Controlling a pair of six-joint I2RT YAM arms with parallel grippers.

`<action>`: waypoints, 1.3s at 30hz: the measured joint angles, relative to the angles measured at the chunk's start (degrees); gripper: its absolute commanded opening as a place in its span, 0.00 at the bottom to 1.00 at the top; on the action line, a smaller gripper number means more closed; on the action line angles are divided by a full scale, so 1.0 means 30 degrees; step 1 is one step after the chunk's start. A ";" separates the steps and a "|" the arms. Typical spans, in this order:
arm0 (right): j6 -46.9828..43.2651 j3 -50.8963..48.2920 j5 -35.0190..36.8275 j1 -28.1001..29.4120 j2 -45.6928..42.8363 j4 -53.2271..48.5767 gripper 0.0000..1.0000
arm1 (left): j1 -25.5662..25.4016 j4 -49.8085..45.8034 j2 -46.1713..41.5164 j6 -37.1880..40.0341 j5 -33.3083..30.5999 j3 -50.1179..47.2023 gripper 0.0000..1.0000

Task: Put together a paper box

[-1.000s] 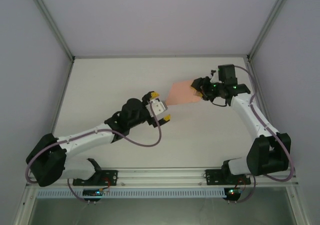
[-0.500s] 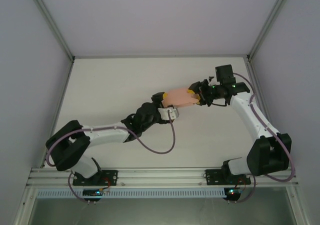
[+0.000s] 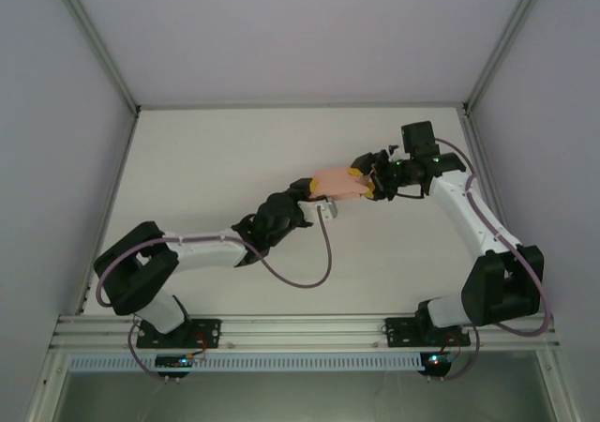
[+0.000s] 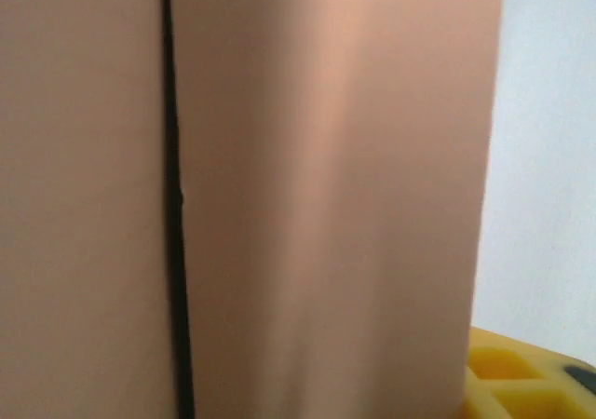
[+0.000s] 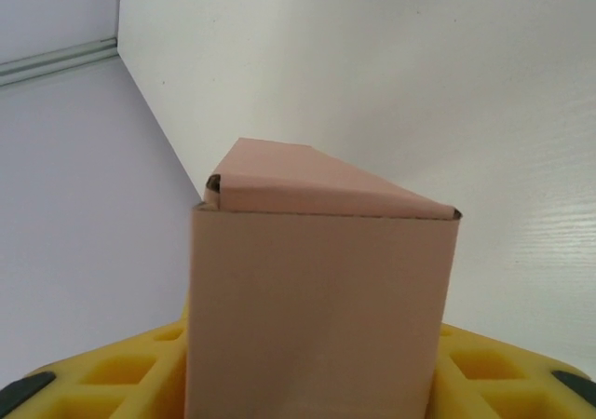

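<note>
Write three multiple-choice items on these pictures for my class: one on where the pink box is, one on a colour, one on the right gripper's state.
1. Where is the paper box? A between the left gripper and the right gripper; B in the far left corner; C at the near edge.
2. What colour are the right gripper's pads? A green; B yellow; C blue.
3. The right gripper is: A wide open beside the box; B shut on the box; C shut on nothing.
Key: A, the top view shows a gripper at each end; B, yellow flanks the box; B, the pads sit against both box sides.
</note>
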 measured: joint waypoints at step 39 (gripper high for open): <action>-2.0487 -0.5501 0.5078 0.3257 -0.4109 0.9413 0.96 | 0.5508 -2.8210 0.2601 -0.2404 0.9333 0.9799 0.44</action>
